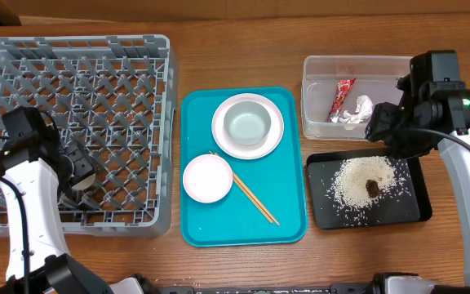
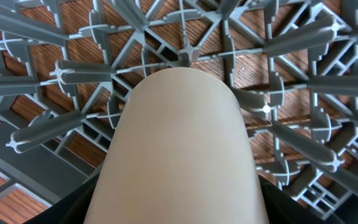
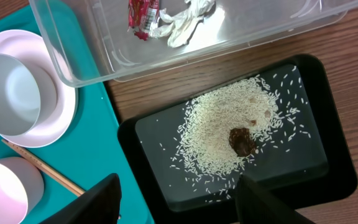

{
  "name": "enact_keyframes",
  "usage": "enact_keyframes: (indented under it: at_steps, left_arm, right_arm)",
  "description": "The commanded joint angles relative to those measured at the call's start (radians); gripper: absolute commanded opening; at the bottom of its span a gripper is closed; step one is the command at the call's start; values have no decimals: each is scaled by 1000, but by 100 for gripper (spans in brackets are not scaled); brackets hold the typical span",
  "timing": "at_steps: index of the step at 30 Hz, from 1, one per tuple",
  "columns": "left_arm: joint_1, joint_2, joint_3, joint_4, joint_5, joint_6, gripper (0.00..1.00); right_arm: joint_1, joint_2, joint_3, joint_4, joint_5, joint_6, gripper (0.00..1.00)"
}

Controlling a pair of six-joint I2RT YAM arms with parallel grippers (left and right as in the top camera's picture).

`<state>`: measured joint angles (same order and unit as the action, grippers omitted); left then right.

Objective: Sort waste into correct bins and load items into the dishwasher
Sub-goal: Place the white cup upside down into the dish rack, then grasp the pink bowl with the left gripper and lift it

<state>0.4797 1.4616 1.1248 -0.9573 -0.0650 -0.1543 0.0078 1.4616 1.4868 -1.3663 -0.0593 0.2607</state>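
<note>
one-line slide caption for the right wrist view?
Open right pincer over the black tray of rice and a brown scrap; clear tub beyond holds red wrapper and tissue.

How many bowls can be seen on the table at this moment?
2. The grey-green bowl sits on the white plate on the teal tray; the pink bowl stands on that tray beside the chopsticks. The left arm may hide part of the rack.
</note>
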Motion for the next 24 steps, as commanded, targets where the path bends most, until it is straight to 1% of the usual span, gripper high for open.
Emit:
enact_keyframes:
  at_steps: [1, 2, 3, 4, 5, 8, 12, 13, 16, 18, 21, 22, 23, 24]
  left_arm:
    - [-2, -15, 26, -21, 57, -3, 31]
    - [-2, -15, 26, -27, 55, -3, 63]
    - [-2, -15, 26, -31, 55, -3, 76]
    - [-2, -15, 26, -34, 55, -3, 98]
    - [-2, -15, 26, -34, 55, -3, 100]
    - [-2, -16, 29, -38, 55, -4, 100]
    - [-3, -36, 79, -75, 60, -7, 100]
    - [-7, -45, 92, -83, 72, -7, 100]
    - [-41, -97, 122, -89, 191, 0, 100]
    - [-116, -147, 122, -88, 272, 2, 100]
    - [-268, -182, 122, -95, 276, 0, 100]
    - [-334, -183, 122, -97, 275, -4, 100]
    - [-409, -180, 121, -98, 275, -7, 100]
    - [-502, -169, 121, -97, 269, -7, 100]
  right_arm:
    - [-2, -4, 19, -2, 13, -3, 61]
    - [-2, -4, 19, -2, 13, -3, 61]
    - [-2, -4, 19, -2, 13, -3, 61]
    - [-2, -4, 19, -6, 13, -3, 61]
    - [-2, -4, 19, -9, 13, -3, 61]
    - [-2, -4, 19, -14, 13, -3, 61]
    - [-2, -4, 19, -17, 13, -3, 61]
    - [-2, -4, 19, -17, 13, -3, 61]
    - [-2, -4, 19, -21, 13, -3, 61]
    - [-2, -4, 19, -27, 13, -3, 62]
    - [-2, -4, 19, -39, 13, -3, 68]
    - [-2, -4, 19, -47, 13, -3, 71]
    - [-2, -4, 19, -56, 13, -3, 78]
    - [-2, -4, 19, -61, 13, -3, 79]
